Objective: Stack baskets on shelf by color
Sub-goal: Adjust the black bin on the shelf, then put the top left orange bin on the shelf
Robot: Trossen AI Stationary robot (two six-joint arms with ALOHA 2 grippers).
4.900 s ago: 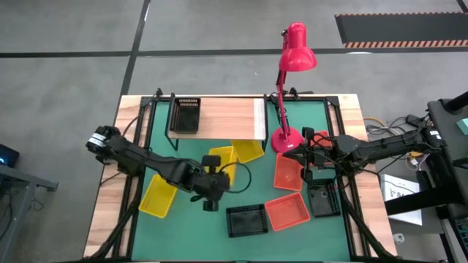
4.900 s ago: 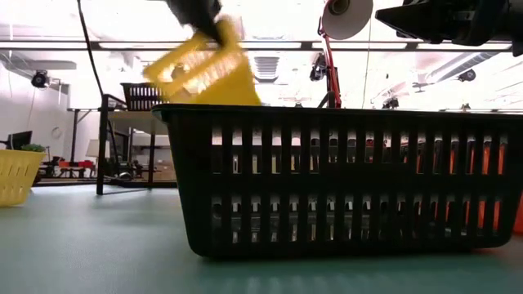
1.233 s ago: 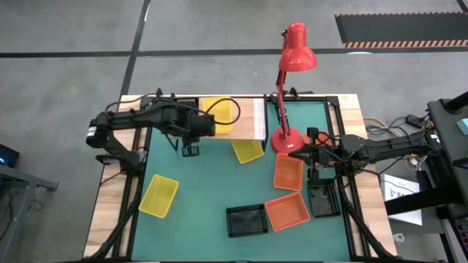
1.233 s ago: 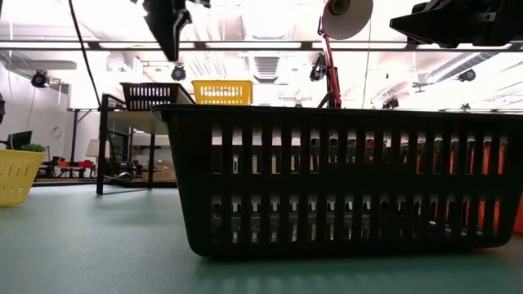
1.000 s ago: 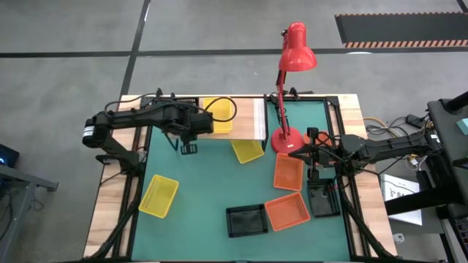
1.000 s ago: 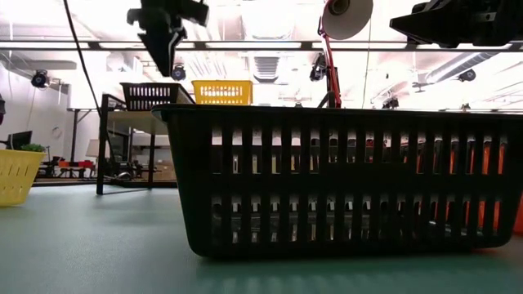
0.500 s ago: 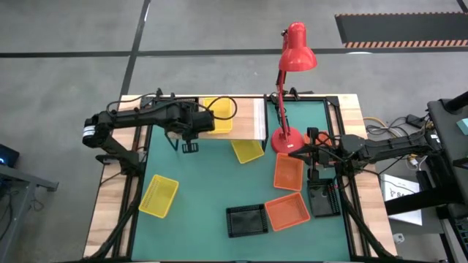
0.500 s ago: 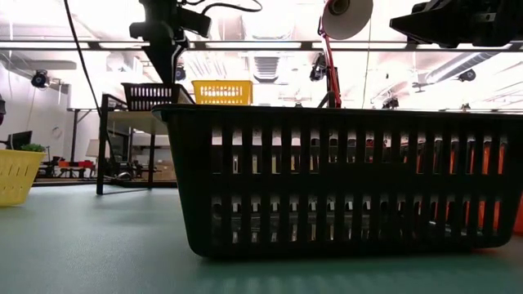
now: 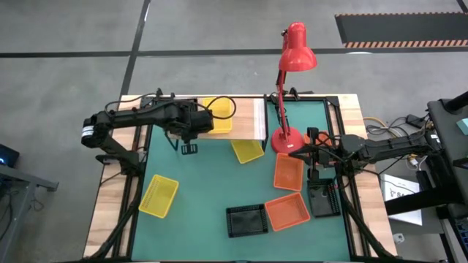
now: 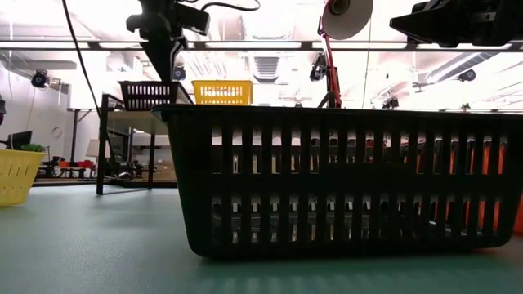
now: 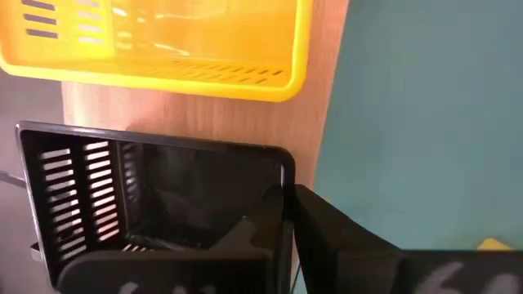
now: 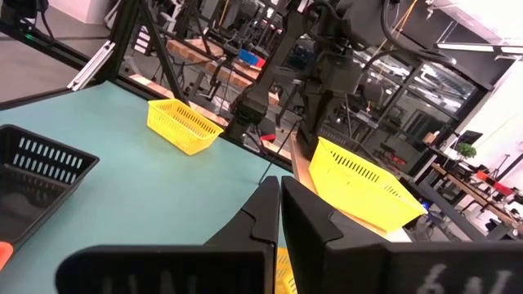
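Observation:
A black basket [image 11: 122,188] and a yellow basket [image 9: 219,115] stand side by side on the light-wood shelf [image 9: 245,117] at the table's far edge, the black one on the left. My left gripper [image 11: 286,214] points steeply down over the shelf's front edge, shut on the black basket. In the high view my left arm hides most of that basket. In the low view the gripper [image 10: 166,75] comes down on the basket's right part. My right gripper [image 12: 279,192] hangs level above the table's right side near the lamp, shut and holding nothing. My left gripper pinches the black basket's near wall [image 11: 286,184], close to the corner beside the yellow basket. One finger [image 11: 245,233] is inside the basket and the other [image 11: 327,224] outside. The fingers come from above, slanting down. The basket stands level on the shelf.
A red desk lamp [image 9: 287,139] stands right of the shelf. Loose on the green table lie two yellow baskets [image 9: 247,150] [image 9: 159,196], three orange ones [image 9: 287,172] [image 9: 287,211] and two black ones [image 9: 246,220] [image 9: 323,199].
My left gripper has moved over to the shelf's left part and has shut on the black basket's near wall. The basket still stands where it was on the shelf.

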